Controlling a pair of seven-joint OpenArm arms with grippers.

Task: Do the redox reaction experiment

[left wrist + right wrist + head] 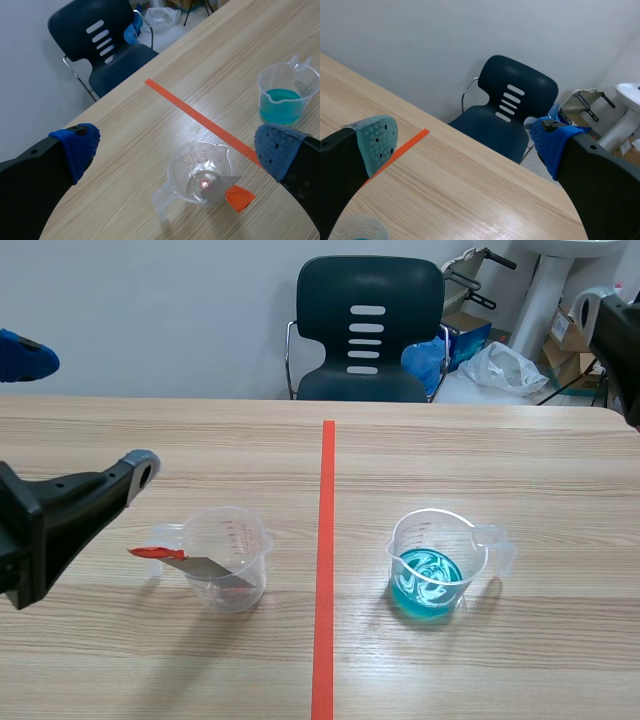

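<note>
Metal strip (208, 568), wrapped red at one end, leans inside the clear measuring cup (262, 558) on my left half of the table (520, 460). Its bare end rests on the cup's bottom and its red end pokes out over the rim on the side away from the tape line (326, 540). My left pincer (177, 140) hangs above and short of that cup, fingers spread wide and holding nothing. From the wrist the cup shows between the two blue pads, below and ahead.

Across the tape line, level with the first cup and well apart from it, stands a second measuring cup (402, 540), part-filled with blue solution (430, 578).

My right pincer (465, 142) is held high toward the table's far right, also wide and empty, facing the dark chair (370, 330) beyond the far edge.

As I judge it, the experiment has not really begun, since strip and solution are apart. The step in hand is the pickup. Next I would lower the left pincer and close on the red end where it clears the rim. Then I would lift the strip straight out so the light cup does not tip, carry it over the line, and stand the bare end in the blue liquid.
</note>
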